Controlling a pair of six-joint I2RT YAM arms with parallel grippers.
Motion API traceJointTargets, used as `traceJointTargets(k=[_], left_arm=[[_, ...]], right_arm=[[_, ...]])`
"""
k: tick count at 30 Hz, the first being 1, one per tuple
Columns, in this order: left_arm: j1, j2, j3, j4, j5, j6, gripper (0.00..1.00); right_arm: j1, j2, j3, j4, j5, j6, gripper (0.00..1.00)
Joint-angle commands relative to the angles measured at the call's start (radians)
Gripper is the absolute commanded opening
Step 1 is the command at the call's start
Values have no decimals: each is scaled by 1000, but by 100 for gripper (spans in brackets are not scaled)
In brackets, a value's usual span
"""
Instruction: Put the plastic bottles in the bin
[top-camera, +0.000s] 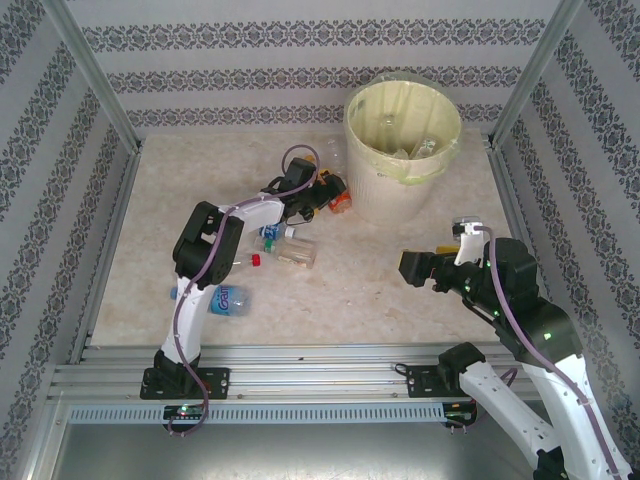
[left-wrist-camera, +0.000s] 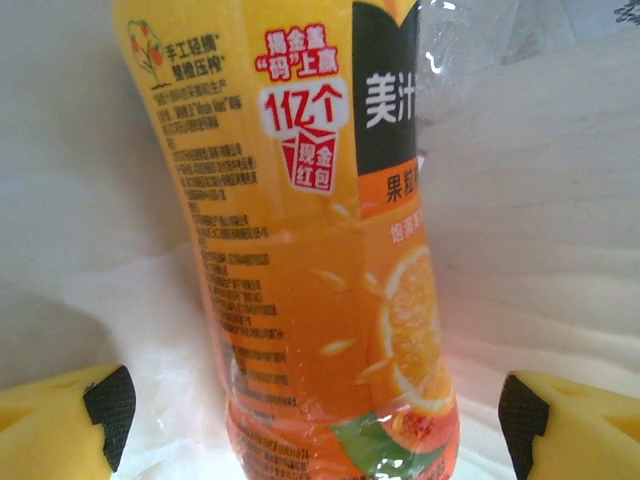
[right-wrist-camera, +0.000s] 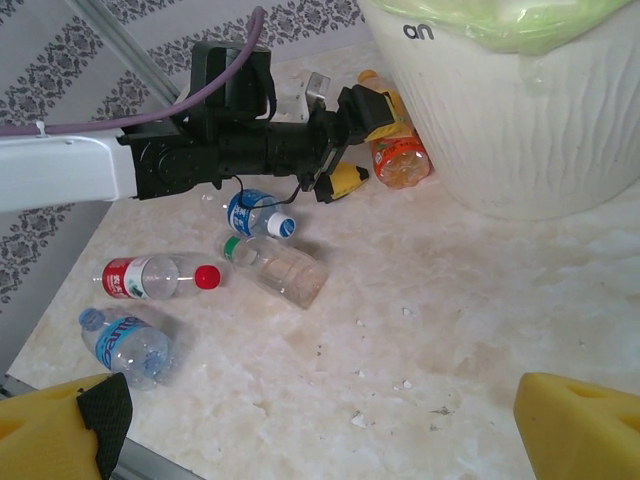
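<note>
The orange juice bottle (left-wrist-camera: 330, 300) lies on the worktop (top-camera: 380, 290) against the foot of the bin (top-camera: 400, 195). Its orange label carries small black Chinese print, a red-and-white panel reading "1亿个" above "现金红包", white characters "美汁" on a black patch, and a picture of a sliced orange with green leaves. The left gripper (left-wrist-camera: 312, 405) straddles this bottle, with its yellow, black-padded fingers (left-wrist-camera: 60, 420) spread wide and a gap showing on each side.

The bin is a cream ribbed bucket lined with a pale yellow-green bag, and its wall bears the black letters "an". A few clear bottles lie inside it.

Five more bottles lie loose on the marbled worktop:
- a blue-labelled bottle with a white cap (right-wrist-camera: 255, 213)
- a clear bottle with a green cap (right-wrist-camera: 275, 268)
- a clear bottle beside the bin, behind the orange juice
- a red-labelled bottle with a red cap (right-wrist-camera: 150, 278)
- a blue-labelled bottle (right-wrist-camera: 125, 340) whose wording starts with "Gan"

The right gripper (right-wrist-camera: 315, 430) hangs over bare worktop with its fingers fully spread and nothing between them.
</note>
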Motion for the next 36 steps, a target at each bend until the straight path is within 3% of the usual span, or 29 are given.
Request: traceJointTargets(k=[1, 24, 36], left_arm=[[8, 42, 14, 58, 10, -45, 93], [-26, 148, 77, 83, 47, -97, 75], [-27, 115, 21, 121, 50, -92, 58]], right_arm=[[13, -7, -11, -6, 22, 20, 98], [11, 8, -25, -3, 38, 20, 98], [12, 15, -28, 3, 38, 21, 98]])
